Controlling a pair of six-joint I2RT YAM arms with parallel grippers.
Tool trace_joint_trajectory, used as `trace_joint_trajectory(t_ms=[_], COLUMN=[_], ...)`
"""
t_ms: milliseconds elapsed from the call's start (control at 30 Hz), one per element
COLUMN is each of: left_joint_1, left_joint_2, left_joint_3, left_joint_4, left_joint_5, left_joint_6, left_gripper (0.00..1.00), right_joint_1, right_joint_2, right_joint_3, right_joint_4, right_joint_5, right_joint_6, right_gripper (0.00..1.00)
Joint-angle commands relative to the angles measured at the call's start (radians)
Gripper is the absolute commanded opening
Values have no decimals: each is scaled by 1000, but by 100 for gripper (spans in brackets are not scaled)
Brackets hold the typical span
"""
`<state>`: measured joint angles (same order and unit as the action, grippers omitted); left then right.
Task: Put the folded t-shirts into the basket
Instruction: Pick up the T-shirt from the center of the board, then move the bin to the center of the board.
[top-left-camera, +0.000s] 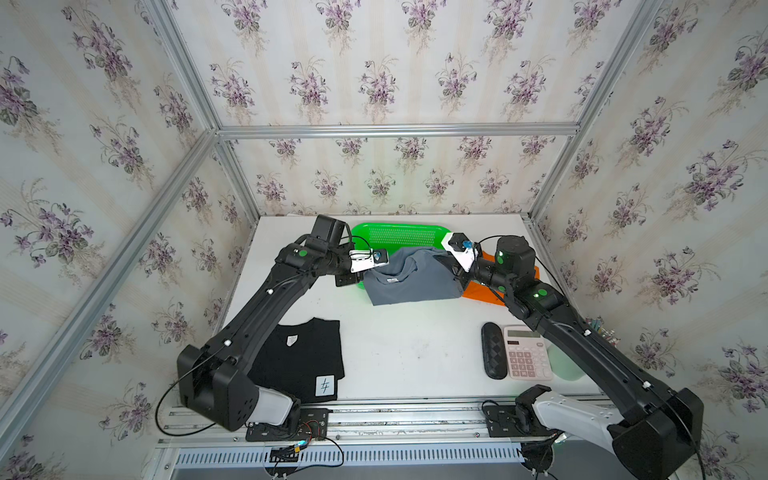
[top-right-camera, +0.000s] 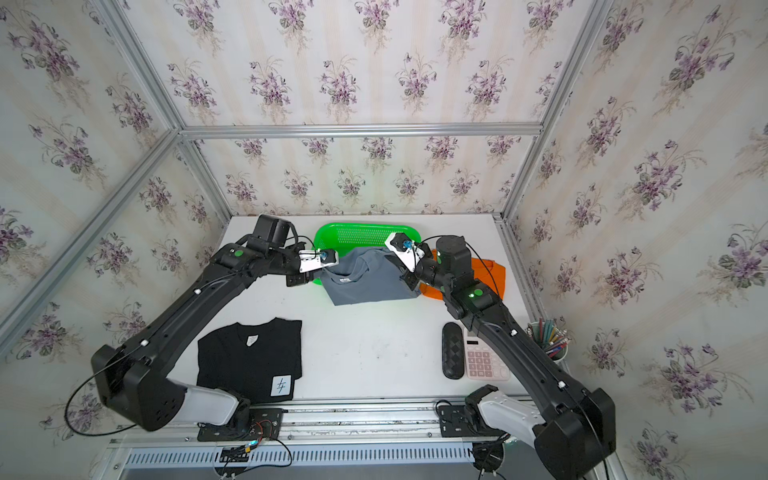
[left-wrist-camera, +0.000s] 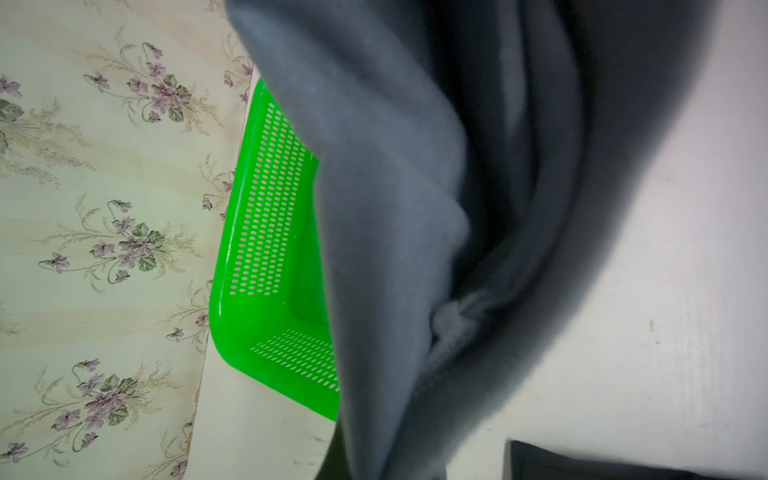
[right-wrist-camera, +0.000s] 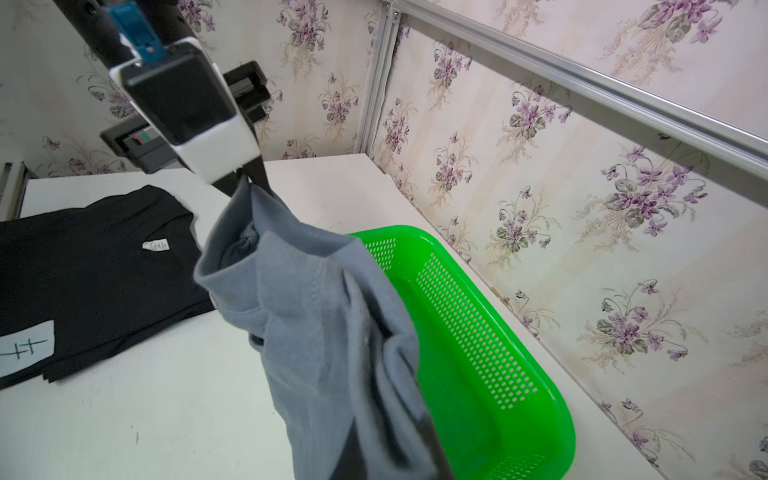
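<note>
A: Grey t-shirt (top-left-camera: 409, 276), location?
B: Hung in the air between both arms, in front of the green basket (top-left-camera: 399, 232) and partly over its near rim.
A: Grippers?
B: Left gripper (right-wrist-camera: 248, 183): clamped tight on one top corner. Right gripper (top-left-camera: 451, 272): pinched closed on the opposite edge.
A: Other shirts?
B: Spotted the black t-shirt (top-left-camera: 303, 357) flat on the white table (top-left-camera: 407, 353), near the left arm's base. Found the orange t-shirt (top-left-camera: 482, 291) mostly hidden under the right arm, beside the basket.

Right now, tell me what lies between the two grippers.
The grey t-shirt hangs between the left gripper and the right gripper, pinched by both; both top views show it.
</note>
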<state>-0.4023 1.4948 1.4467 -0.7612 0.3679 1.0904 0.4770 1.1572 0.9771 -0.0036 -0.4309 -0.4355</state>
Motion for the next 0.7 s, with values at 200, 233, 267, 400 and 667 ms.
trace_joint_trajectory(t_ms=[200,233,267,400,667], left_joint_1=[35,38,40,37,35], left_joint_2=[275,302,327,427,511], left_joint_3=[311,335,364,437,430], left_joint_4=[-170,-170,-167,-141,66], left_joint_5=[-69,-79,-89,-164,-278], left_joint_6=[-3,-5,-10,-41,-151], left_gripper=[0,0,0,0,0], right_joint_1=[-69,-78,-85,-99,-151], right_joint_2=[175,187,199,232,343], right_joint_3=[31,23,13,-58,-81], right_joint_4=[185,204,225,351,461], right_joint_5=[6,9,16,57,71], right_joint_6=[121,141,159,214,300], right_gripper=[0,0,0,0,0])
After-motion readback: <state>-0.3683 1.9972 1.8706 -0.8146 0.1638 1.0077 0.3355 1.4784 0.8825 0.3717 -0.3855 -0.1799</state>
